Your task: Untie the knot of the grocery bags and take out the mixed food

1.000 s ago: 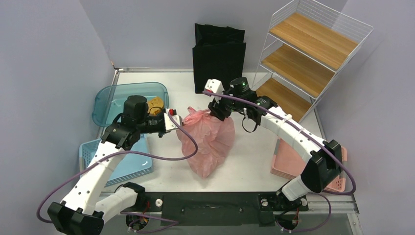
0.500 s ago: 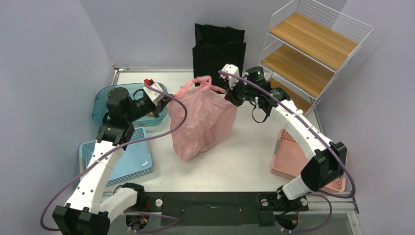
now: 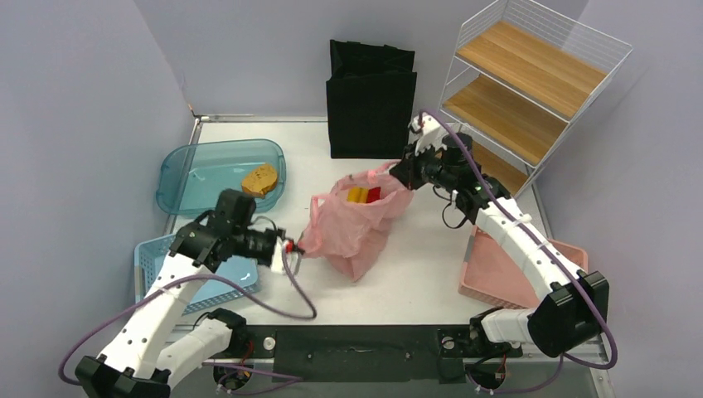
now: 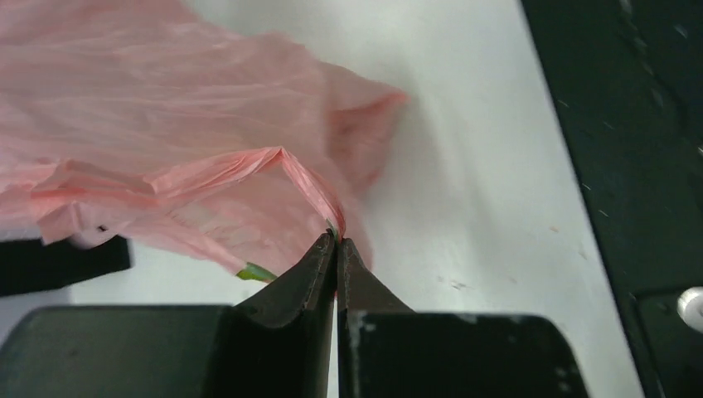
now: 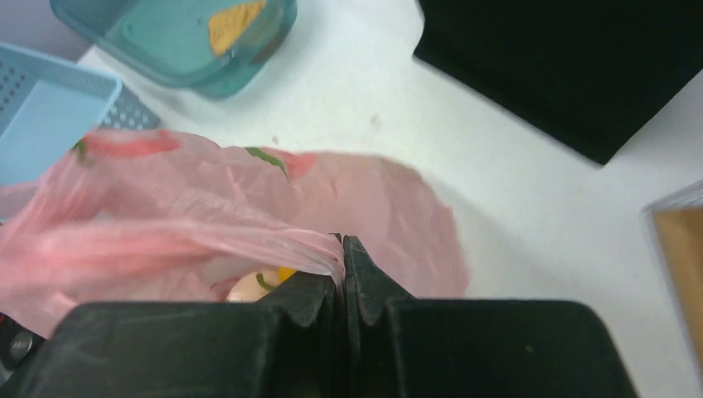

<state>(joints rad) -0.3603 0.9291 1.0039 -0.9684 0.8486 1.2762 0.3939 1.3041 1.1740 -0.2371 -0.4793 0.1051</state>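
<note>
One pink grocery bag (image 3: 358,239) lies on the white table (image 3: 431,274), stretched between both arms. My left gripper (image 3: 290,246) is shut on a thin twisted pink handle (image 4: 298,170) at the bag's left side; in the left wrist view the left gripper (image 4: 336,240) pinches its end. My right gripper (image 3: 404,172) is shut on the bag's right rim; the right wrist view shows the right gripper (image 5: 341,245) clamping pink plastic (image 5: 249,240). The mouth gapes and no knot shows. Mixed food (image 3: 363,195), yellow and red, sits inside; a beige and yellow piece (image 5: 253,286) shows under the rim.
A black fabric tote (image 3: 370,99) stands behind the bag. A teal tub (image 3: 199,170) holding a bread slice (image 3: 259,179) and a blue basket (image 3: 199,286) are at the left. A pink basket (image 3: 506,274) and a wire shelf (image 3: 522,91) are at the right.
My left gripper dropped toward the near left, my right moved right, and the mouth is pulled open, showing food.
</note>
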